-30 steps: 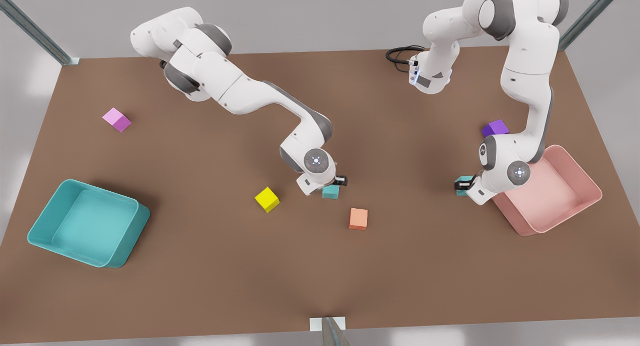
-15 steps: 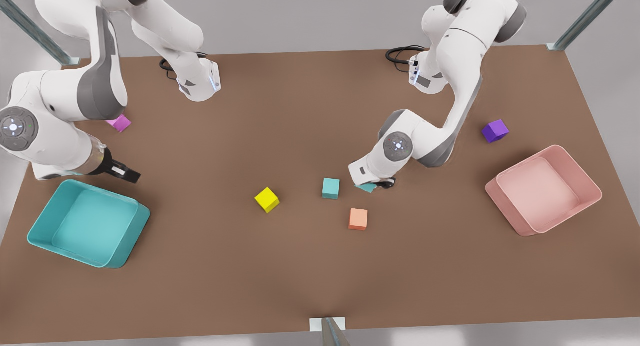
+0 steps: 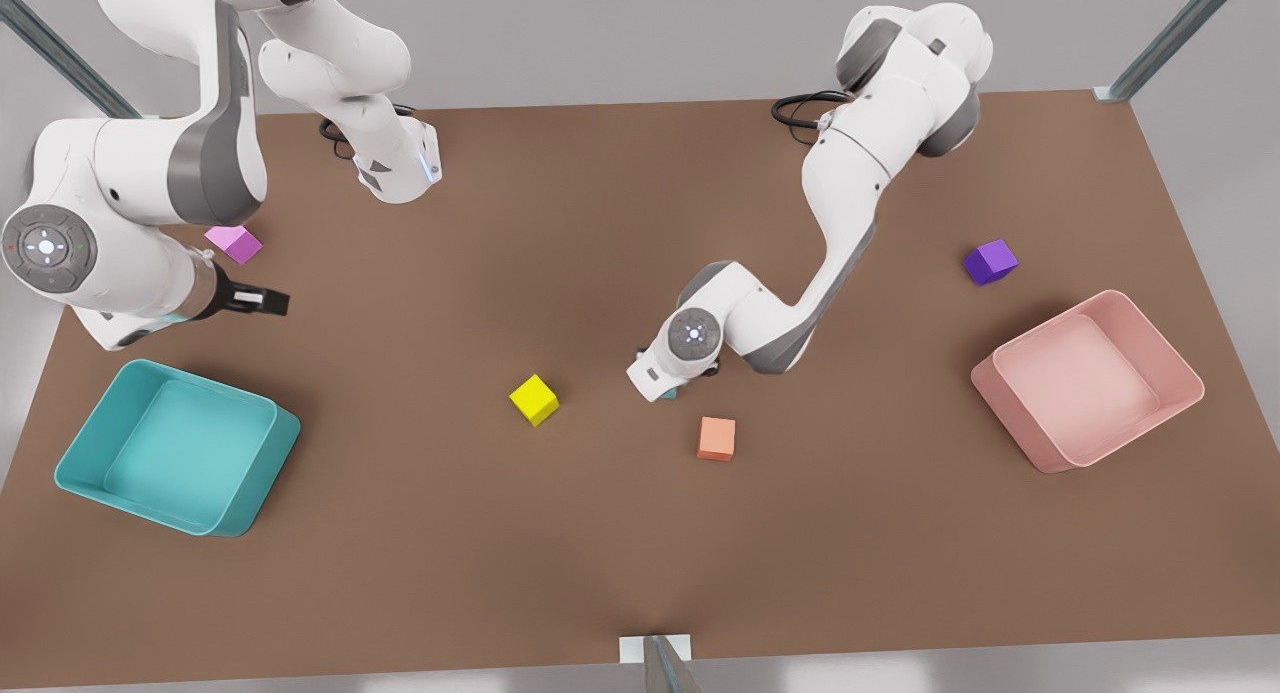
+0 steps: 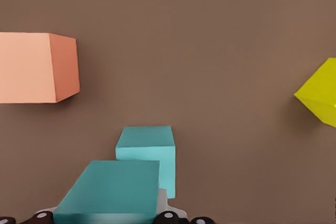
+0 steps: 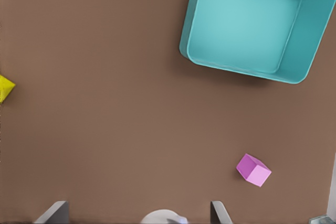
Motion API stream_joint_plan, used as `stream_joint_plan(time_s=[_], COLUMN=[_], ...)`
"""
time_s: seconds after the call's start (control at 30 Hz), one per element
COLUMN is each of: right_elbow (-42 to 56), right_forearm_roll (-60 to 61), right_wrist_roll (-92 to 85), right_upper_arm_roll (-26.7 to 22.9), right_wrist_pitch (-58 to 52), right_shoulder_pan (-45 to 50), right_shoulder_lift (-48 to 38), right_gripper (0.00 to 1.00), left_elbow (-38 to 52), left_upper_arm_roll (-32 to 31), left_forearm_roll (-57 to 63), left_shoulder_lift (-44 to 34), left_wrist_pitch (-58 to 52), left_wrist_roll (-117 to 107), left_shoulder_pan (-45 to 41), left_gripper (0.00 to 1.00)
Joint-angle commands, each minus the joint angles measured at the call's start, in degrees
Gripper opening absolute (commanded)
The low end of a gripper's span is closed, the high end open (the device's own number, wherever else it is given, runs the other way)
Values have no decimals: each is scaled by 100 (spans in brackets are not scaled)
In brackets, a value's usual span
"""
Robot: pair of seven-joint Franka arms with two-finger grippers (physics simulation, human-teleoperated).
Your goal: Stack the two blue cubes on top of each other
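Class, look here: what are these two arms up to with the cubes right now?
The left pincer holds one teal cube just above the second teal cube, which sits on the table between the yellow cube and the orange cube. The right pincer waits, open and empty, near the teal tray.

Left gripper (image 3: 668, 386): lowered at the surface centre, clamped on a cube (image 4: 113, 191). Right gripper (image 3: 268, 300): raised near the surface's left edge, fingers spread.

The left gripper (image 3: 672, 381) has carried its blue cube (image 4: 110, 190) over the other blue cube (image 4: 149, 153)
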Motion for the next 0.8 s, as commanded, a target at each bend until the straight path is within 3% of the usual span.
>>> stream_joint_plan(time_s=[0.0, 0.23, 0.27, 0.43, 0.5, 0.63, 0.7, 0.77], right_elbow=[16, 7, 7, -28, -28, -20, -20, -20], right_forearm_roll=[96, 210, 246, 254, 254, 254, 290, 290], right_wrist_roll=[-1609, -1952, -1961, -1961, -1961, -1961, -1970, -1987], right_upper_arm_roll=[14, -21, -21, -21, -21, -21, -21, -21], right_wrist_pitch=[-61, -17, -17, -26, -26, -26, -26, -26], right_shoulder_pan=[43, 70, 70, 70, 79, 70, 70, 61], right_shoulder_lift=[28, 63, 63, 72, 72, 72, 72, 72], right_gripper=[100, 100, 100, 100, 100, 100, 100, 100], left_elbow=[20, 11, 20, 20, 20, 1530, 2498, 2489], left_upper_arm_roll=[-3, -3, -3, -12, -30, -258, -249, -258], left_forearm_roll=[44, 44, 44, 27, 27, 35, 35, 272], left_shoulder_lift=[24, 156, 191, 121, -125, -239, -555, -767], left_wrist_pitch=[108, 292, 301, 248, -313, -2993, -4392, -4480], left_wrist_roll=[-1895, -1895, -1895, -1921, -1957, -1825, -122, 1594], left_shoulder_pan=[-26, -35, -35, -26, -8, 35, 1141, 2566], left_gripper=[73, 74, 100, 100, 100, 100, 100, 100])
